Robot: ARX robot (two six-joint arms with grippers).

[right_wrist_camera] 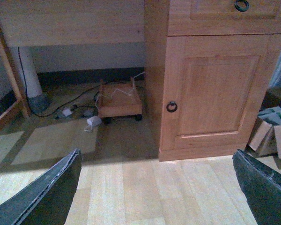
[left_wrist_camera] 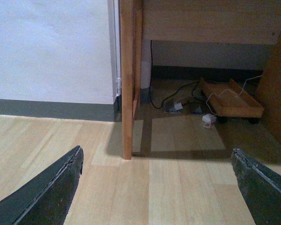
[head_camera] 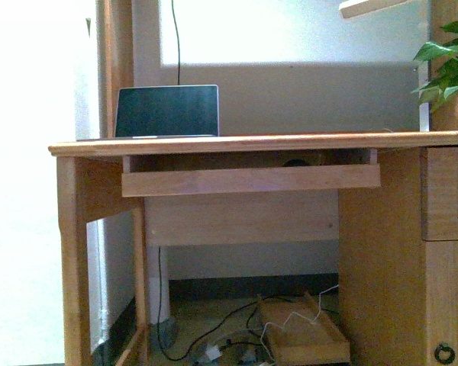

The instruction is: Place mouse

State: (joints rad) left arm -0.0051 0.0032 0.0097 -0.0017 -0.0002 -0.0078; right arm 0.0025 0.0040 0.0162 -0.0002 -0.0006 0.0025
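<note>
A small dark domed shape (head_camera: 295, 162), seemingly the mouse, peeks over the front board of the pull-out tray (head_camera: 252, 180) under the wooden desk top (head_camera: 259, 142); most of it is hidden. Neither arm shows in the front view. My left gripper (left_wrist_camera: 157, 187) is open and empty, low over the wooden floor near the desk's left leg (left_wrist_camera: 127, 79). My right gripper (right_wrist_camera: 157, 187) is open and empty, low over the floor in front of the desk's cabinet door (right_wrist_camera: 220, 98).
A laptop (head_camera: 166, 111) stands open on the desk at the left, and a plant (head_camera: 450, 61) at the right. Under the desk lie cables (head_camera: 214, 335) and a small wheeled wooden tray (head_camera: 305, 335). Cardboard boxes (right_wrist_camera: 271, 131) sit right of the cabinet.
</note>
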